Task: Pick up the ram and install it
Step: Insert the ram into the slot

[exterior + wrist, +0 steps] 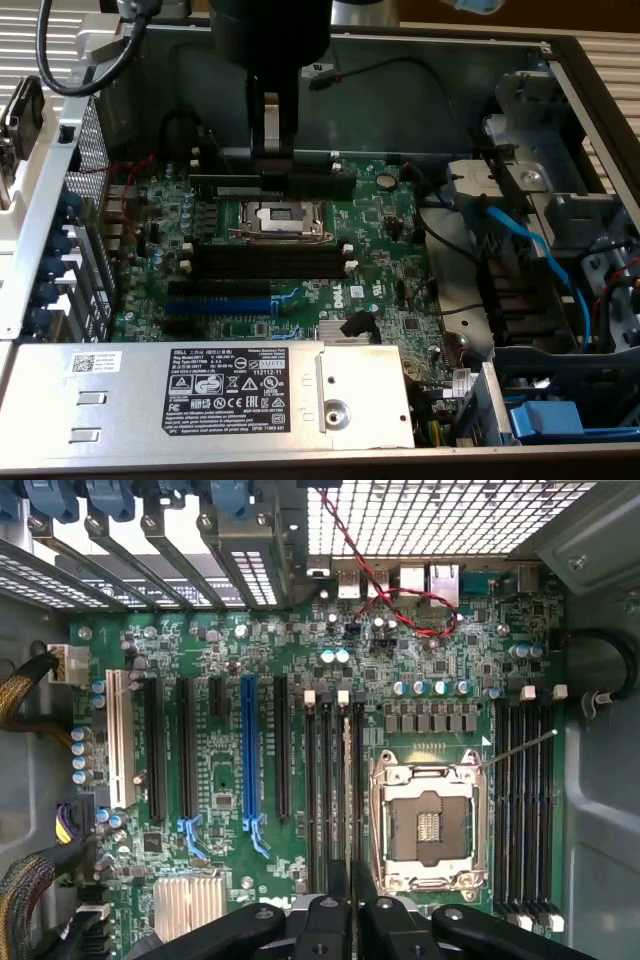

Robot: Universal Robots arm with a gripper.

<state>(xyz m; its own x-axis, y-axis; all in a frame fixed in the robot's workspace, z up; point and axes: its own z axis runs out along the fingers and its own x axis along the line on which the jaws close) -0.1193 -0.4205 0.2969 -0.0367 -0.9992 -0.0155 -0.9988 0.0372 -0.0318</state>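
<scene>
The ram [320,185] is a long dark-green stick with black chips. It hangs level over the motherboard [385,255], on the far side of the CPU socket [275,215] as the exterior view shows it. My gripper [272,168] comes straight down from above and is shut on the stick's middle. In the wrist view the gripper [350,905] looks down along the black slots [333,790] with white end clips beside the socket [428,825]. Its black fingers [322,920] stand close together. How high the ram is above the board I cannot tell.
Black slots [265,262] and a blue slot [218,305] lie on the near side of the socket. A grey power supply [200,395] fills the front. A blue cable [530,250] and a drive cage [560,200] are on the exterior view's right. A red wire [400,600] loops near the rear ports.
</scene>
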